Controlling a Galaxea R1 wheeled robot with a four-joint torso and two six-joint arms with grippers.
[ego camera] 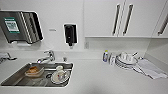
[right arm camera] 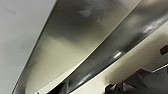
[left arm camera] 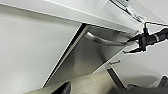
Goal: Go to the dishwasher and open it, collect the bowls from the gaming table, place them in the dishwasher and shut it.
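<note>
**Bar handle** [right arm camera: 113, 53]: horizontal, polished metal, very close to the right wrist camera. It looks stiff, smooth and likely slippery. The best hold is probably across the bar and away from its ends.

**Dishwasher** [right arm camera: 75, 37]: stainless-steel front set under the desk edge, between white cabinet fronts. The panel is rigid and likely marks easily. The door is probably heavy and hinged low, so a steady pull on the bar looks safer than a jerk. A dark seam runs down one side, and I cannot tell whether the door is cracked open. No brand or writing is readable on the front.

**Right gripper** [left arm camera: 130, 45]: black, fingers spread, at one end of the bar. Contact cannot be confirmed.

**Left gripper**: state cannot be told.

**Desk** [ego camera: 100, 77], head view:
- Sink [ego camera: 15, 77] at 8 o'clock, holding used dishes.
- Stacked plates [ego camera: 125, 63] at 3 o'clock, with a small bottle [ego camera: 106, 56] just beside them and a cloth [ego camera: 150, 68] further right.

**Wall**:
- Black soap dispenser [ego camera: 70, 33] at 11 o'clock.
- Towel dispenser [ego camera: 20, 26] at 10 o'clock, with a green label [ego camera: 11, 25] whose text is illegible.
</note>
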